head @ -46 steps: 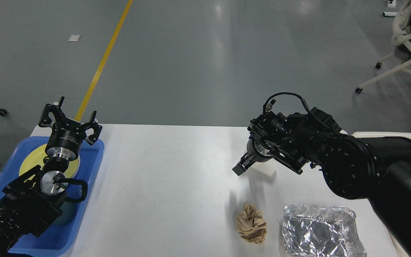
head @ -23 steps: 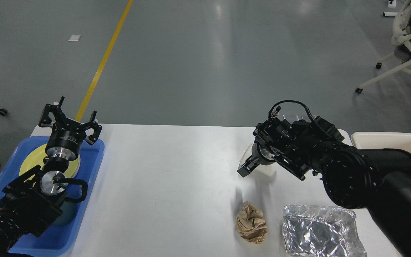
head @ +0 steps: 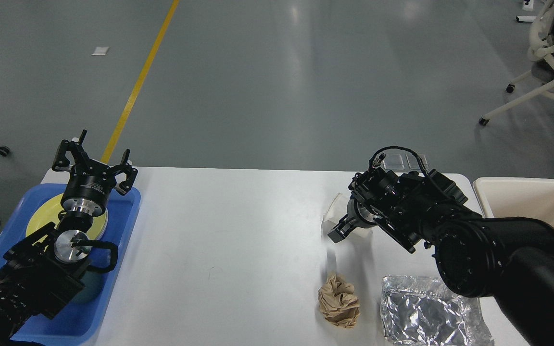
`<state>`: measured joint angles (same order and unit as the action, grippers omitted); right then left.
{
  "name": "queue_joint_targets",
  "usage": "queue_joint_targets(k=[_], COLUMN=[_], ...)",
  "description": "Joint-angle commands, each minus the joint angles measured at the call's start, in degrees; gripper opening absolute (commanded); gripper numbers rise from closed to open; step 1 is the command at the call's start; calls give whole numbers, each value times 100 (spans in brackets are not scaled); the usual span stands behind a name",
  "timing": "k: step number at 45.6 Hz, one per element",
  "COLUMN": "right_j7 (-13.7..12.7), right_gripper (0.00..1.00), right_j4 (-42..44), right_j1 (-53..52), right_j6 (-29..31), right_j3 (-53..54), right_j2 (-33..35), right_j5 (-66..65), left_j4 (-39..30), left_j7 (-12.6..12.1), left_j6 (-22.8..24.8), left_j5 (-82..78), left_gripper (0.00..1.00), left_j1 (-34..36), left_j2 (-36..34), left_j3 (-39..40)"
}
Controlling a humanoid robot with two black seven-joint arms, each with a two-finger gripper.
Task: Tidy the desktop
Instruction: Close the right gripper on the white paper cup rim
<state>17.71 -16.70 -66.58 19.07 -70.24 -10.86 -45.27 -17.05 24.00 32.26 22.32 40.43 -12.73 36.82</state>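
Head view: the desktop (head: 238, 240) fills the lower frame, bare in the middle, with a blue tray (head: 128, 211) at its 9 o'clock edge and a cream bin (head: 527, 197) at 3 o'clock. My right arm has drawn back toward the bin over the last second, and my right gripper (head: 339, 234) has slid with it, low over the table, just beside a white cup (head: 332, 211) now partly uncovered; whether its fingers are apart or together I cannot tell. A foil tray (head: 431, 307) and a brown paper wad (head: 338, 300) sit at 5 o'clock, untouched. My left gripper (head: 94, 161) has not moved, fingers spread above the yellow plate (head: 41, 216). I judge the cup is the piece being cleared, with litter still waiting.
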Motion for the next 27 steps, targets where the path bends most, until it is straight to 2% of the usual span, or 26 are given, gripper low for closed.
queue_joint_targets(k=[1,15,24,27], right_j7=[-31,-49,-57,-57], right_gripper=[100,100,97,93], right_j4=[0,35,132,140], right_j1=[40,136,215,259], right_j6=[-9,-264,-439,-483], right_j3=[-7,-33,-86,-95], right_j2=[-4,-4,-4,-4], right_j5=[1,133,133,133], left_j4=[0,0,0,0], left_j7=[0,0,0,0], left_j6=[0,0,0,0], left_j5=[0,0,0,0], left_gripper=[97,97,97,97], left_j1=[0,0,0,0], left_j2=[-1,-1,-1,7], left_j3=[0,0,0,0])
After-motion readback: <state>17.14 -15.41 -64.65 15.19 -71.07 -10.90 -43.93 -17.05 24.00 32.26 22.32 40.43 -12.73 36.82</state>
